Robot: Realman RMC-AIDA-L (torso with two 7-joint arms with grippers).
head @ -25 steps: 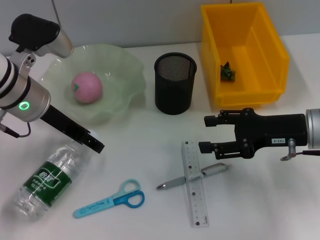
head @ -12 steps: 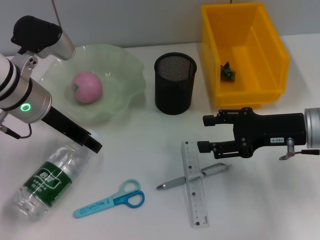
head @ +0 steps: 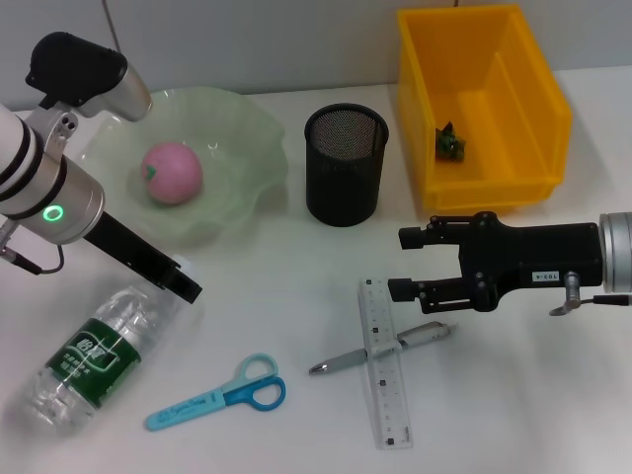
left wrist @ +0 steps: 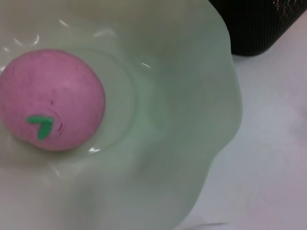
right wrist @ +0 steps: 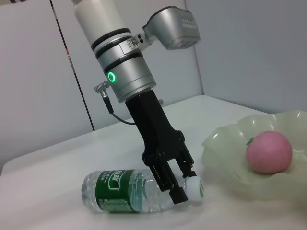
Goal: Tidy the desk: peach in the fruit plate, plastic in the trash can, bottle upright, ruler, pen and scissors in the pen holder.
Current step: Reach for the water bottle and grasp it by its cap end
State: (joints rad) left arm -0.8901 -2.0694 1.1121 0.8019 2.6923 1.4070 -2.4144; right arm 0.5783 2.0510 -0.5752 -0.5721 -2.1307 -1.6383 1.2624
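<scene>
Closing our left gripper on the clear ribbed bottle at its neck, barely shifted since a second ago.
Our right gripper hangs spread wide just above the flat ruler, near the pen.

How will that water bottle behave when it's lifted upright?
The bottle lies on its side and is round, so it may roll. It looks clear and nearly empty, so probably light and squashy. The left gripper sits at its cap end.
</scene>
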